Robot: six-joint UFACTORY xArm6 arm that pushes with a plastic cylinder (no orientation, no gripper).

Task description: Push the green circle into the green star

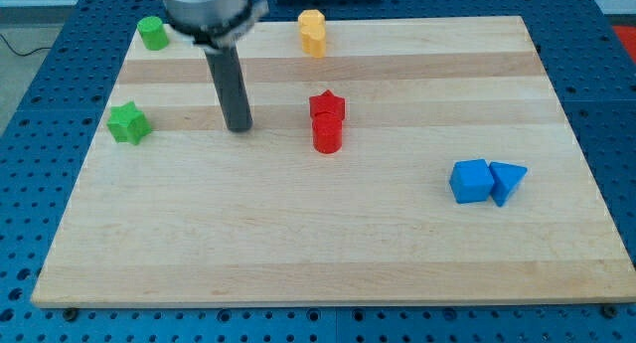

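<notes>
The green circle (152, 33) sits near the board's top left corner. The green star (128, 122) lies below it, near the left edge. My tip (238, 127) rests on the board to the right of the green star and well below and right of the green circle. It touches no block.
A yellow block (312, 32) stands at the top edge. A red star (326, 107) touches a red cylinder (326, 135) just right of my tip. A blue cube (470, 180) and a blue triangle (507, 181) sit together at the right. The wooden board (298, 254) lies on a blue perforated table.
</notes>
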